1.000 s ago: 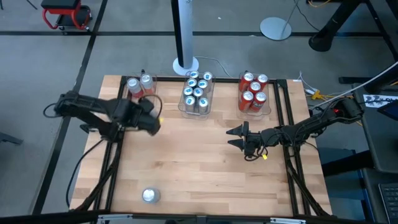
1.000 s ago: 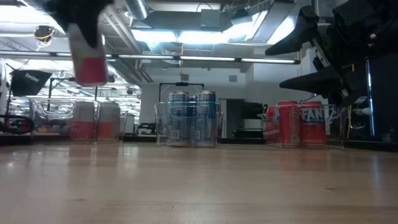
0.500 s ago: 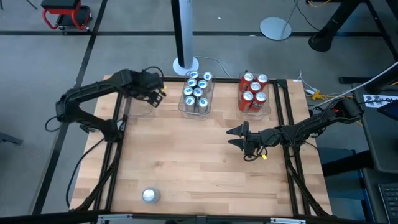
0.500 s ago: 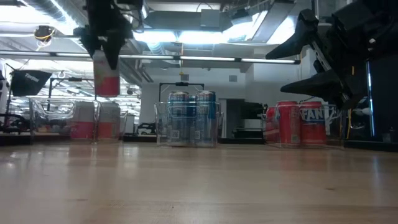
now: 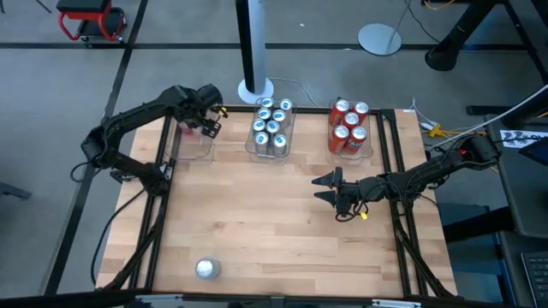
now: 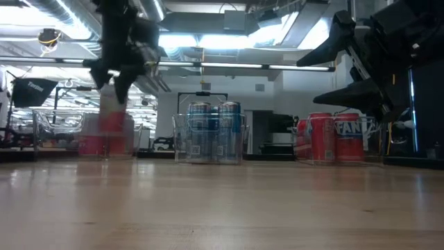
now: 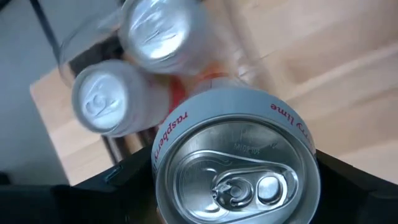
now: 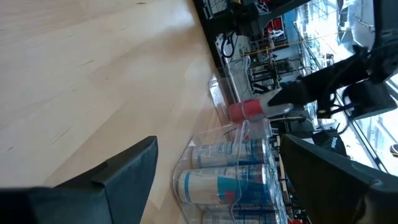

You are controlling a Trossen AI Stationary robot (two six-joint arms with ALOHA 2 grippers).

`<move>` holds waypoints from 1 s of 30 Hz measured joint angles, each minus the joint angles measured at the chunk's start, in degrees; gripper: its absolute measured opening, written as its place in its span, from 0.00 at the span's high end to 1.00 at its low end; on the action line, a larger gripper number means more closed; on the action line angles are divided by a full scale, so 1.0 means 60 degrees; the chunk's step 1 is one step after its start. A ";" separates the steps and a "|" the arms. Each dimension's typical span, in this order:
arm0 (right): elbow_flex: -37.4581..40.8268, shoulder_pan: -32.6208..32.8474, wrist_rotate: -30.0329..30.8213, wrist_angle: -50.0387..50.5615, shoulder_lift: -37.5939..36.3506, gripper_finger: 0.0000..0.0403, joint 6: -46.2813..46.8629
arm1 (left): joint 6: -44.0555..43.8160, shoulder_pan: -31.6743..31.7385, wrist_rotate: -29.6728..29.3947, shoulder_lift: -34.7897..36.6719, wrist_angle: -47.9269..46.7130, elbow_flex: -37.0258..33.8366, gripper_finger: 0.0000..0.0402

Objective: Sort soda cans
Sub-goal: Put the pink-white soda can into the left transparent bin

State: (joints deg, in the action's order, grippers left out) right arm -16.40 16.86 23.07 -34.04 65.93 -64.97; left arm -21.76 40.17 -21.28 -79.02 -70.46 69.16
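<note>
We have the left claw (image 7: 233, 186) clenched on a can (image 7: 235, 163) over the left bin (image 5: 193, 144), where lowering off-centre could knock its two cans (image 7: 127, 74); the right claw (image 5: 324, 190) hangs released.

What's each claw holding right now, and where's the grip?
Left claw grips a silver-and-red can by its sides, above the left bin. Right claw holds nothing.

Three bins (image 5: 272, 141) stand in a row along the surface's (image 5: 257, 222) far edge, while one can (image 5: 206, 269) stands alone near its front edge.
</note>
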 joint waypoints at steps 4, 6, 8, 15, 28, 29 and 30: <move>0.0000 0.0000 -0.0014 0.0015 0.0000 0.17 0.0000 | 0.0402 0.0731 0.0236 0.0000 0.0457 -0.0619 0.28; 0.0000 0.0000 -0.0009 0.0018 0.0000 0.17 -0.0003 | 0.0534 0.0916 0.0681 0.0000 0.0996 -0.0825 0.28; 0.0000 0.0000 0.0039 0.0018 0.0000 0.17 -0.0004 | 0.0678 0.0993 0.0911 0.0000 0.1453 -0.1049 0.28; 0.0000 0.0000 0.0051 0.0131 0.0000 0.17 0.0000 | 0.0959 0.1346 0.1014 -0.0007 0.2216 -0.1844 0.28; 0.0000 0.0000 0.0070 0.0197 0.0004 0.17 0.0011 | 0.1140 0.1402 0.1053 0.0000 0.2985 -0.2407 0.09; 0.0000 0.0000 0.0071 0.0197 0.0004 0.17 0.0011 | 0.1165 0.1402 0.1050 0.0000 0.2968 -0.2407 0.09; 0.0000 0.0000 0.0071 0.0197 0.0004 0.17 0.0011 | 0.1197 0.1400 0.1011 0.0000 0.2954 -0.2398 0.09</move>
State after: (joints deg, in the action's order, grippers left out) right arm -16.40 16.86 23.50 -32.86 65.95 -64.90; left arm -14.58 48.57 -15.21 -79.02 -52.74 54.77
